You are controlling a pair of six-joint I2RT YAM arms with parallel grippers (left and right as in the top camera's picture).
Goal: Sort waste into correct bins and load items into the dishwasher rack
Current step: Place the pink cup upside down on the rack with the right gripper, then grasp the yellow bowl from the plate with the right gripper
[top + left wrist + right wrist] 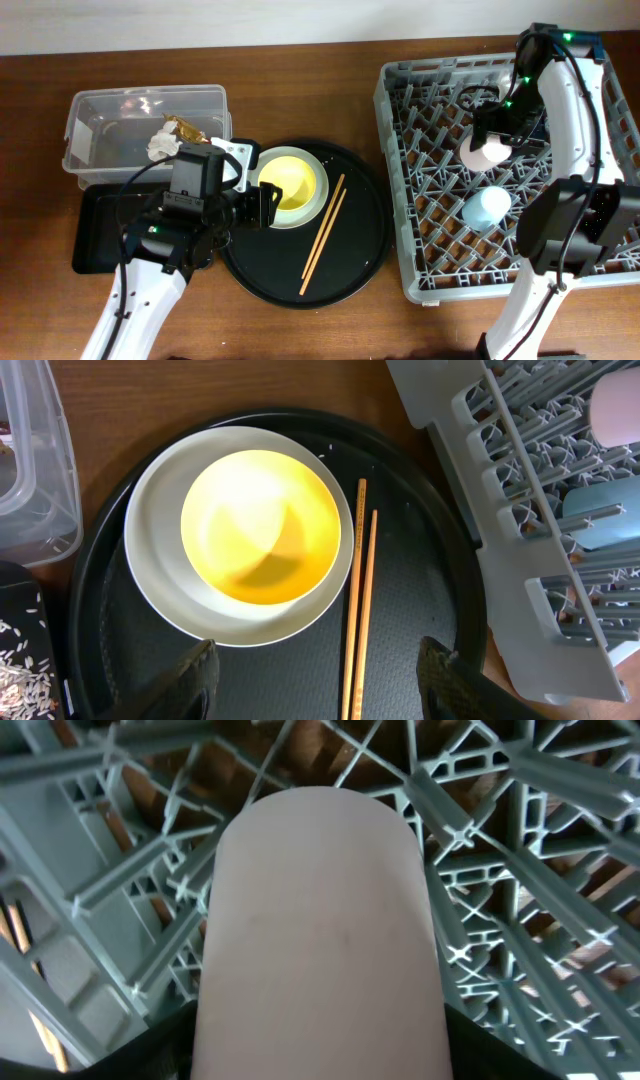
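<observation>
While the left gripper [325, 688] hangs spread wide over the round black tray [420, 610], midway along the counter's front edge, the yellow bowl [265, 525] sits nested in the grey-green plate [150, 575], chopsticks [357, 600] just beside. It looks light, stiff and glossy, likely slippery, so a pinch across its rim, one finger inside, seems safest. Toward the right edge of the brown wooden counter [300, 80], the dishwasher rack [398, 190] shows free pegs. The right gripper [310, 1055] flanks the pink cup [320, 920] there; whether it grips, I cannot tell.
</observation>
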